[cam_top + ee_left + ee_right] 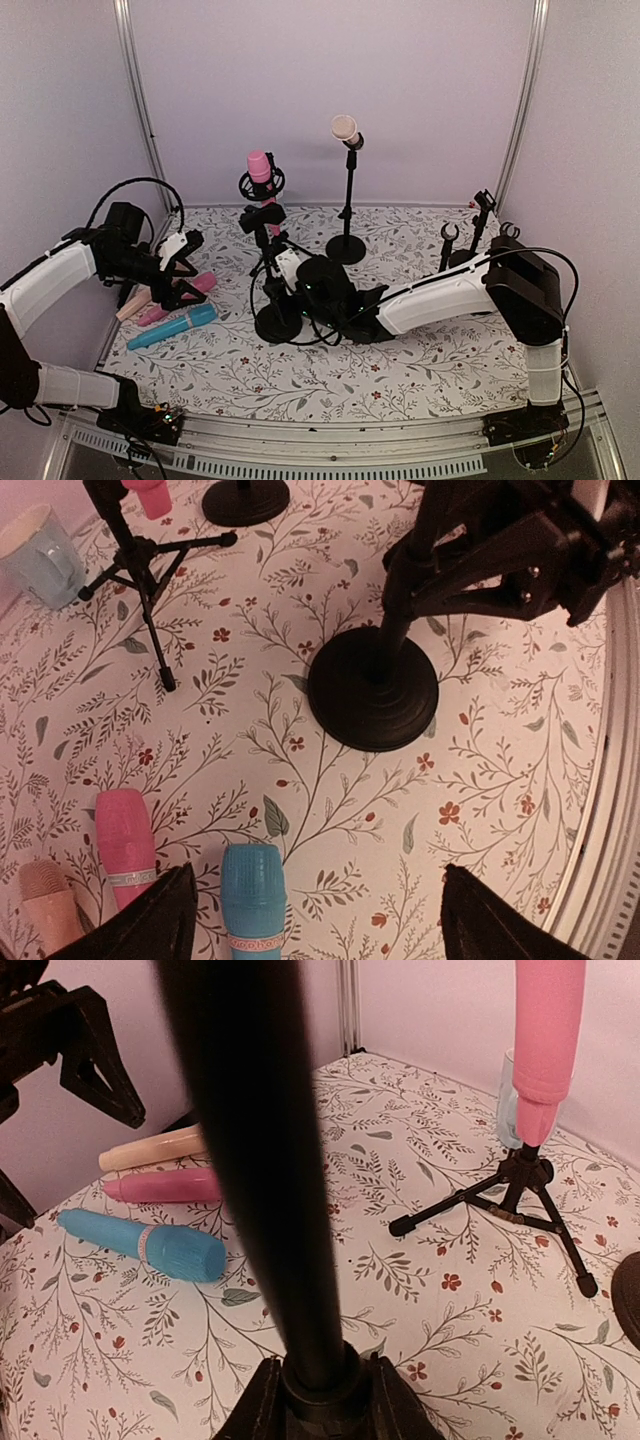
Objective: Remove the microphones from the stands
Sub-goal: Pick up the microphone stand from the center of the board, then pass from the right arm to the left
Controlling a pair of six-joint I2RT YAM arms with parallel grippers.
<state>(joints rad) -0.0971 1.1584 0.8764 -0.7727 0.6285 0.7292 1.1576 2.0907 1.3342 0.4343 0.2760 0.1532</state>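
Observation:
A pink microphone stands upright in a tripod stand; it also shows in the right wrist view. A cream microphone sits on a round-base stand at the back. My right gripper is shut on the pole of a third stand with a round black base, low on the pole. My left gripper is open and empty, above the loose microphones; its fingers frame the cloth.
Blue, pink and cream microphones lie on the floral cloth at the left. Three empty stands are at the right back. A pale blue cup stands behind the tripod. White walls enclose the table.

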